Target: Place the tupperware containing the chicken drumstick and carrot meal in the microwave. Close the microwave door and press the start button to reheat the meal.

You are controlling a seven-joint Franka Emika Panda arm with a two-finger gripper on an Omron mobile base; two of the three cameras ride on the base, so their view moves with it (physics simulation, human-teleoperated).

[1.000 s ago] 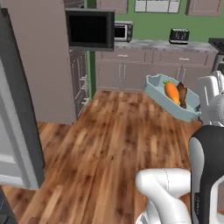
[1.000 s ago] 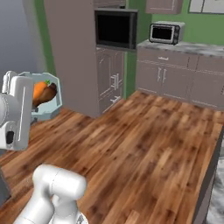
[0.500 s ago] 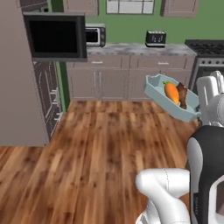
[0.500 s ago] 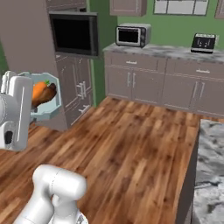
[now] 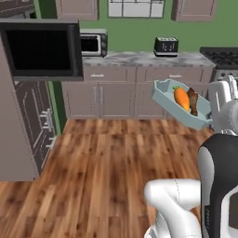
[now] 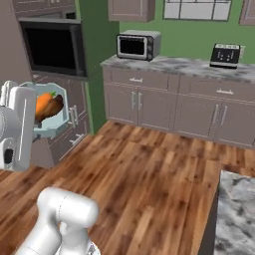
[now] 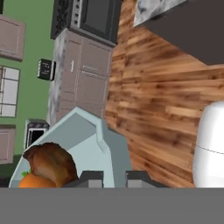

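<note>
My gripper point(image 7: 114, 178) is shut on the rim of the pale blue tupperware point(image 7: 94, 151), holding it tilted in the air at chest height. The tupperware point(image 5: 180, 106) hangs at the right of the left base view, with the gripper point(image 5: 213, 106) at its right edge. Inside lie the orange carrot point(image 5: 181, 98) and the brown chicken drumstick point(image 5: 192, 101). In the right base view the tupperware point(image 6: 50, 124) sits at far left beside the hand. The microwave point(image 6: 52, 46) is built into the tall cabinet column; its door point(image 5: 42, 49), with a black window, stands out at upper left.
A small toaster oven point(image 5: 92, 44) and a black toaster point(image 5: 166, 45) sit on the marble counter point(image 5: 139, 58) against the green wall. A stove point(image 5: 222, 58) stands at far right. An island counter corner point(image 6: 236, 209) lies at lower right. Wood floor point(image 5: 107, 158) stretches ahead.
The base has turned, so the whole scene slid: the microwave column moved left and the counter came into the middle. The tupperware stays in my gripper in the same spot.
</note>
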